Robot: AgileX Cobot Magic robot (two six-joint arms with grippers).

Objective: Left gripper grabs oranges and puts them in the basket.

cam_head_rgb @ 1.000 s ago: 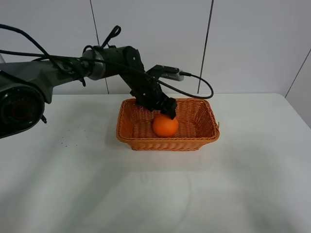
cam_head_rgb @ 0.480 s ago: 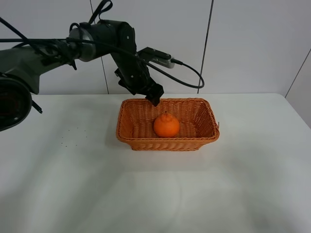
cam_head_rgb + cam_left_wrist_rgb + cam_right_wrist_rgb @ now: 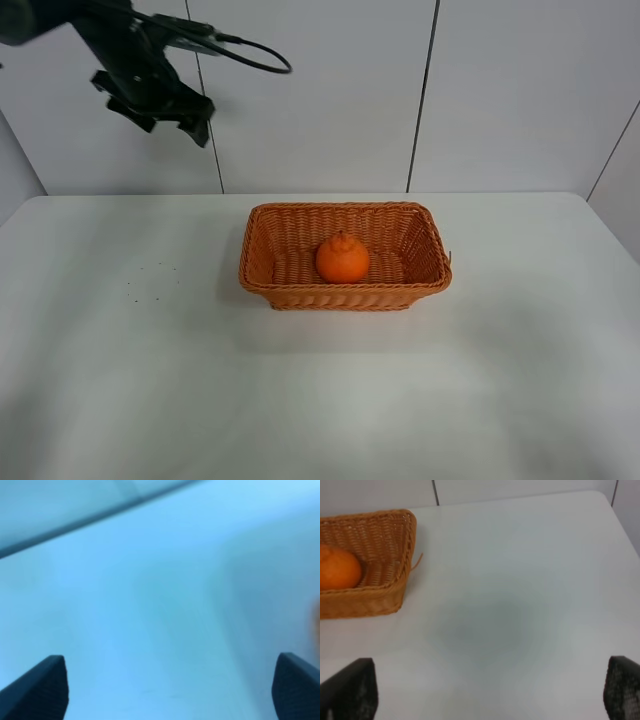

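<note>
The orange lies in the middle of the wicker basket, knob up, with nothing touching it. My left gripper is high at the far left, in front of the wall and well away from the basket. The blurred left wrist view shows it open and empty, its dark fingertips wide apart. My right gripper is open and empty over bare table, to the right of the basket, with the orange showing inside. The exterior view does not show the right gripper.
The white table holds the basket near its back middle. A few tiny dark specks lie on the left of the table. White wall panels stand behind the table.
The left gripper let go of the orange in the basket, rose, and swung up and far left. The orange stays in the basket.
</note>
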